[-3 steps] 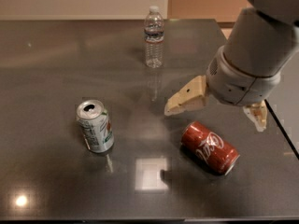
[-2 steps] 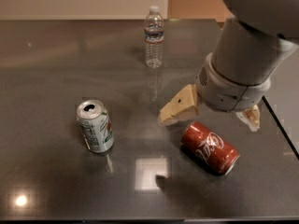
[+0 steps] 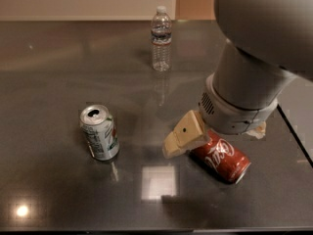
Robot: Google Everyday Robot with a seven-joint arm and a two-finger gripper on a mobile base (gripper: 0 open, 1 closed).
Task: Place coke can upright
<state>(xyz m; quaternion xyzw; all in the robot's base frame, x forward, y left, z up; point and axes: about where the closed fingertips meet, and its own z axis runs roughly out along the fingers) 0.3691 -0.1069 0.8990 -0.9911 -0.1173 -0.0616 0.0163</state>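
Observation:
The red coke can (image 3: pixel 223 156) lies on its side on the dark table (image 3: pixel 58 58), at the right front, its silver end pointing to the front right. My gripper (image 3: pixel 215 142) is low over the can's rear end, with its jaws open. One tan finger (image 3: pixel 183 133) is left of the can and the other (image 3: pixel 257 129) shows just behind it on the right. The left finger hides the can's far end. I cannot tell whether the fingers touch the can.
A silver-and-green soda can (image 3: pixel 100 132) stands upright at the left. A clear water bottle (image 3: pixel 161 39) stands upright at the back middle. The table's right edge (image 3: pixel 293 131) runs close to the gripper.
The arm has moved down and to the left, so the gripper now straddles the coke can's rear end. The can, the green can and the bottle have not moved.

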